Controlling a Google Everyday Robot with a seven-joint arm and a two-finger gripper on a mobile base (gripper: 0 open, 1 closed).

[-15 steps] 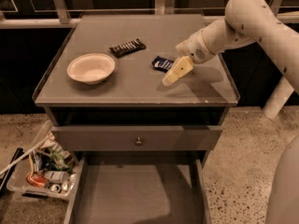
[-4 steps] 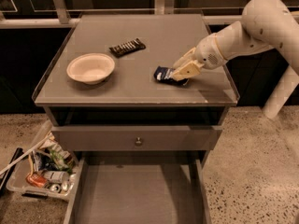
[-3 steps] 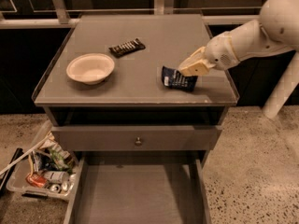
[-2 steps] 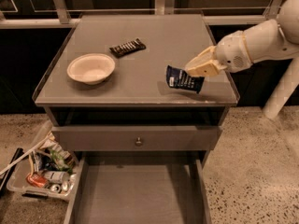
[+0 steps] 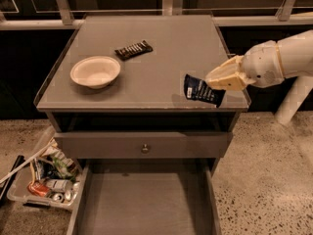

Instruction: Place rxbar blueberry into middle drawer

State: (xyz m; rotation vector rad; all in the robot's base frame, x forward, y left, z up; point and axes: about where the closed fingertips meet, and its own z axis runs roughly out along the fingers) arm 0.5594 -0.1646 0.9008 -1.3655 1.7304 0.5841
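Pinching the blue bar [image 5: 201, 90] tight in the jaws, just over the near right edge of the bench [image 5: 161, 58]. Needing a firm squeeze while going nearer, left and down into the open drawer [image 5: 142, 204].

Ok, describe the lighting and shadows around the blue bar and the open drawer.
Camera view: soft even light, no glare on the matte grey tabletop; the cream two-finger gripper, at the table's front right corner, grips the dark blue wrapped snack bar, a faint shadow beneath it; the wide grey open drawer darkens toward its back.
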